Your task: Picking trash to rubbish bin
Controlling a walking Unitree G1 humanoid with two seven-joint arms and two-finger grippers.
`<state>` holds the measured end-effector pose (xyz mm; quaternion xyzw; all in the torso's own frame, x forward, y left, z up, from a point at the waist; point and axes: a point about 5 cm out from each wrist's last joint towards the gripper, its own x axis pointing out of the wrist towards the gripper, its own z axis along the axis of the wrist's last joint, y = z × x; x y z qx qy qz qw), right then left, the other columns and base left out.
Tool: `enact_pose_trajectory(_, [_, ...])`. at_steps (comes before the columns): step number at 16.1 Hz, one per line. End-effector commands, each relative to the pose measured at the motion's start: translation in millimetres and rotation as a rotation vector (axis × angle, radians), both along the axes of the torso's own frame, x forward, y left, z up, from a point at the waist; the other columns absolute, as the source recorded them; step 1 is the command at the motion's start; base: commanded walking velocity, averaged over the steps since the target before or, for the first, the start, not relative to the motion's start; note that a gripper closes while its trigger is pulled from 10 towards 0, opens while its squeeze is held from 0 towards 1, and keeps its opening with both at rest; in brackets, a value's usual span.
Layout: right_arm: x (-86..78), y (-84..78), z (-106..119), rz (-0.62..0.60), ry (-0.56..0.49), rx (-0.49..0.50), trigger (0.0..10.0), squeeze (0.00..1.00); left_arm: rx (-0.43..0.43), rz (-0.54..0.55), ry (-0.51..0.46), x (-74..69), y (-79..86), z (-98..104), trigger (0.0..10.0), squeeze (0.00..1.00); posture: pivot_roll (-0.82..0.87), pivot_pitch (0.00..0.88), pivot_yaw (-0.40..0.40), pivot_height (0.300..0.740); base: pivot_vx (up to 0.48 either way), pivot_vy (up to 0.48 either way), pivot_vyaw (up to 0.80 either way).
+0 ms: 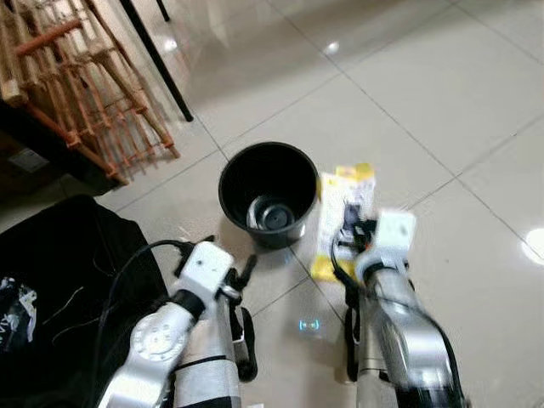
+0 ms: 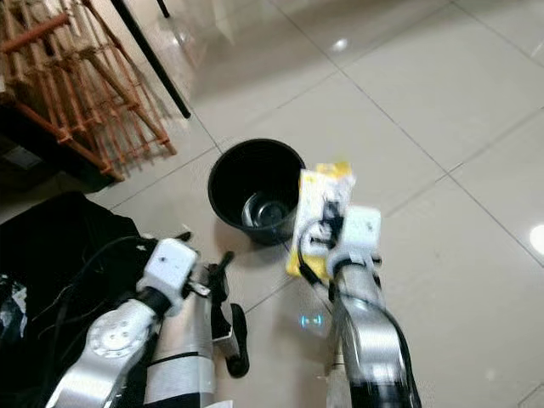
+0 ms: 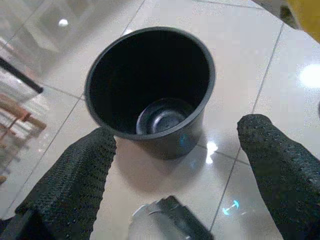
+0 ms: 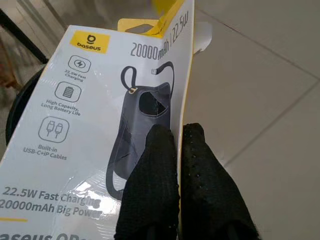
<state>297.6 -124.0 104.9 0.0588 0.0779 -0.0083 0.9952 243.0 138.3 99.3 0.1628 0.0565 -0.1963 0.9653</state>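
Spreading across the whole frame: pale tiled floor (image 1: 442, 93), glossy with lamp glints. Leaning at upper left: a wooden rack (image 1: 76, 85); lying at lower left: a black bag (image 1: 59, 280). Standing at centre, mouth up and set to receive rubbish: the black bin (image 1: 269, 194), with something round, perhaps a lid or dish, dim at its bottom. Rising from the lower edge: two silver arms. Hanging just right of the bin's rim, above the floor: a flat white-and-yellow power-bank package (image 1: 342, 217), carried upright on its way to the bin. Pinched on the package's edge: the right tool (image 4: 176, 150), its fingers nearly closed with only the card between them. Hovering spread wide and empty, lower left of the bin: the left tool (image 3: 175, 150).
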Motion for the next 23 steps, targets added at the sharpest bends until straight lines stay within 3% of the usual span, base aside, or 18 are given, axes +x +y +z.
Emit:
enact_pose_trajectory(1, [-2.6,3.3,-8,0.016,0.027,0.014,0.0,0.0,0.016,0.028,0.02,-5.3,8.6,-2,10.0,0.0,0.11,0.45,0.151,0.574,0.0,0.0,0.0])
enact_pose_trajectory(2, [13.3,7.1,-3,0.051,0.009,-0.015,0.0,0.0,0.024,0.057,0.011,-9.6,15.4,2,10.0,0.0,0.14,0.465,0.15,0.574,0.0,0.0,0.0])
enact_pose_trajectory(3, [13.3,7.1,-3,0.051,0.009,-0.015,0.0,0.0,0.024,0.057,0.011,-9.6,15.4,2,10.0,0.0,0.14,0.465,0.15,0.574,0.0,0.0,0.0])
enact_pose_trajectory(7, [48.8,16.6,10,0.079,-0.015,-0.018,0.0,0.0,0.046,0.103,0.016,-23.4,27.3,6,10.0,0.0,0.21,0.484,0.132,0.574,0.0,0.0,0.0])
enact_pose_trajectory(10, [65.8,22.3,9,0.087,0.01,-0.004,0.0,0.0,0.067,0.139,0.019,-31.1,37.2,11,10.0,0.0,0.25,0.495,0.128,0.574,0.0,0.0,0.0])
enact_pose_trajectory(15, [79.3,40.8,18,0.156,-0.002,0.047,0.0,0.0,0.092,0.169,0.031,-44.7,45.9,16,10.0,0.0,0.32,0.514,0.122,0.574,0.0,0.0,0.0])
enact_pose_trajectory(19, [79.2,68.3,21,0.235,0.002,0.07,0.0,0.0,0.108,0.182,0.055,-54.1,51.1,18,10.0,0.0,0.34,0.526,0.121,0.574,0.0,0.0,0.0])
enact_pose_trajectory(23, [83.7,69.7,30,0.219,-0.046,0.098,0.0,0.0,0.116,0.184,0.073,-59.4,53.3,18,10.0,0.0,0.36,0.538,0.126,0.574,0.0,0.0,0.0])
